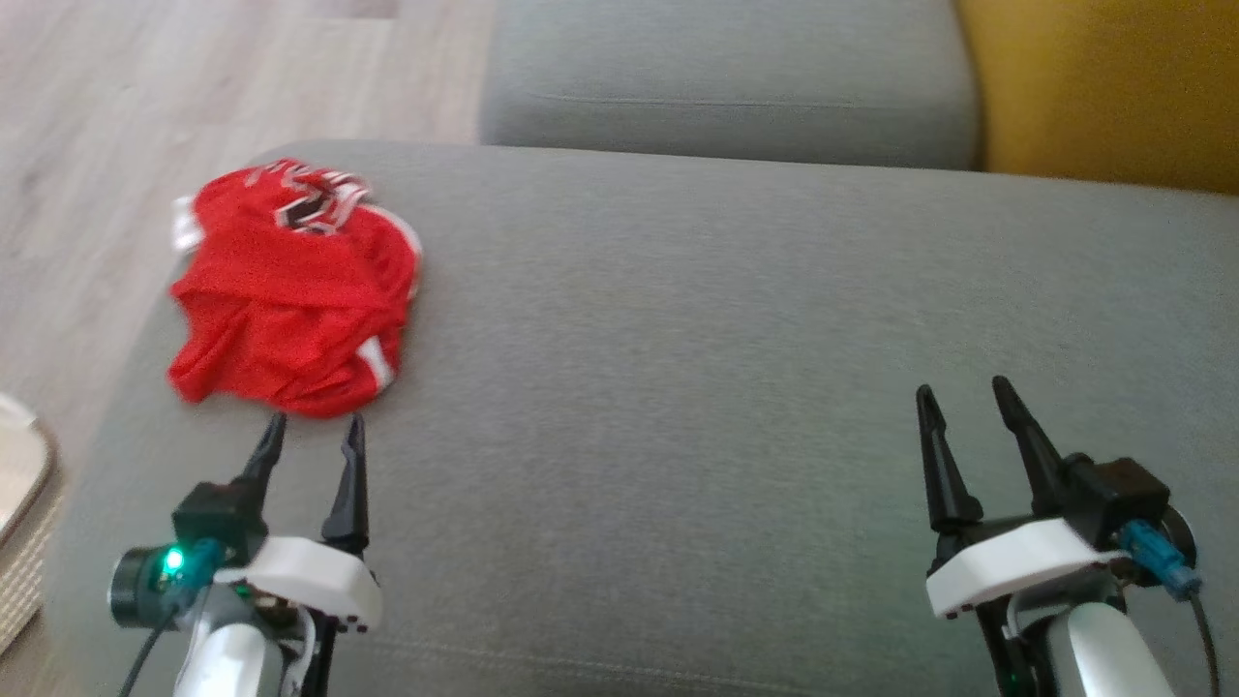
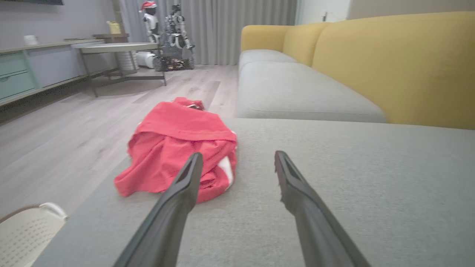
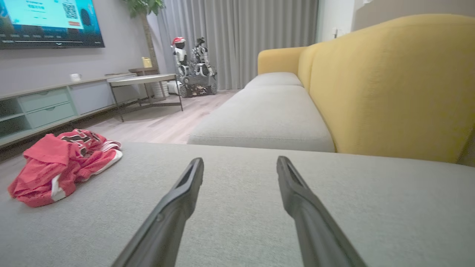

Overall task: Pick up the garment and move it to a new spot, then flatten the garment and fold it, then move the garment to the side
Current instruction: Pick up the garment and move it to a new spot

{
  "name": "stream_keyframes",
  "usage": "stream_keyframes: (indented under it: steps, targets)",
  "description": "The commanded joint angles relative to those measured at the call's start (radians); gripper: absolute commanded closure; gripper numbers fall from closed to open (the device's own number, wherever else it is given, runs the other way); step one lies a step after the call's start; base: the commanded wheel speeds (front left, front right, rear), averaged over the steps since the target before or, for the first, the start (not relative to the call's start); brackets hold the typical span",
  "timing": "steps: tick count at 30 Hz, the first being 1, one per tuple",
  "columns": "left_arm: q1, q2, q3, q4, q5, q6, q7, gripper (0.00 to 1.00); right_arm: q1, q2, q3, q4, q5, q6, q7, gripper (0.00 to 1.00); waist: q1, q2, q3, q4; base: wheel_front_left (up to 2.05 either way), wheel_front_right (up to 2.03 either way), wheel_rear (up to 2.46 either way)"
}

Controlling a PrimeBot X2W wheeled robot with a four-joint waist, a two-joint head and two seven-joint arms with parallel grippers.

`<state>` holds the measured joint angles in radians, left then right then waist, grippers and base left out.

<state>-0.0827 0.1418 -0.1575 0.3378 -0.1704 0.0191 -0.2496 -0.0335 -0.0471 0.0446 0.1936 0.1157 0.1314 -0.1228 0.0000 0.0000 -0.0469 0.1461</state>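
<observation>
Red garment just ahead of the open left end effector (right end effector is open too) looks soft, light and floppy, so I'd pinch its bunched near edge.

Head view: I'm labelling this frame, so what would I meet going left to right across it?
Pale basket-like object → red garment → right end effector. The left end effector overlaps the garment's span, so I leave it out.

Head looks down; low wrist views, perhaps parallel, share the garment.
</observation>
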Motion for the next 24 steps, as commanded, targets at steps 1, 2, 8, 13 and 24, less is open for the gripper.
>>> stream_keyframes:
  steps: [1, 2, 8, 13, 24]
  targets:
    - [-0.062, 0.021, 0.047, -0.039, -0.009, 0.009, -0.012, 0.00, -0.022, -0.003, 0.031, -0.047, 0.009, -0.001, 0.005, 0.00, 0.0000, 0.0000, -0.001, 0.065, 0.00, 0.00, 0.00]
    - [-0.062, 0.022, 0.050, -0.041, -0.011, 0.009, -0.012, 0.00, -0.020, -0.003, 0.032, -0.050, 0.012, -0.001, 0.007, 0.00, 0.0000, 0.0000, -0.001, 0.083, 0.00, 0.00, 0.00]
    - [-0.058, 0.036, 0.073, -0.050, -0.018, 0.015, -0.012, 0.00, -0.014, -0.003, 0.042, -0.061, 0.020, -0.001, 0.011, 0.00, 0.0000, 0.0000, 0.004, 0.170, 0.00, 0.00, 0.00]
    - [-0.053, 0.044, 0.084, -0.055, -0.020, 0.020, -0.012, 0.00, -0.012, -0.003, 0.044, -0.061, 0.025, -0.001, 0.011, 0.00, 0.0000, 0.0000, 0.006, 0.212, 0.00, 0.00, 0.00]
    - [-0.044, 0.046, 0.093, -0.058, -0.029, 0.025, -0.012, 0.00, -0.012, -0.003, 0.044, -0.045, 0.028, -0.001, 0.004, 0.00, 0.0000, 0.0000, 0.005, 0.255, 0.00, 0.00, 0.00]
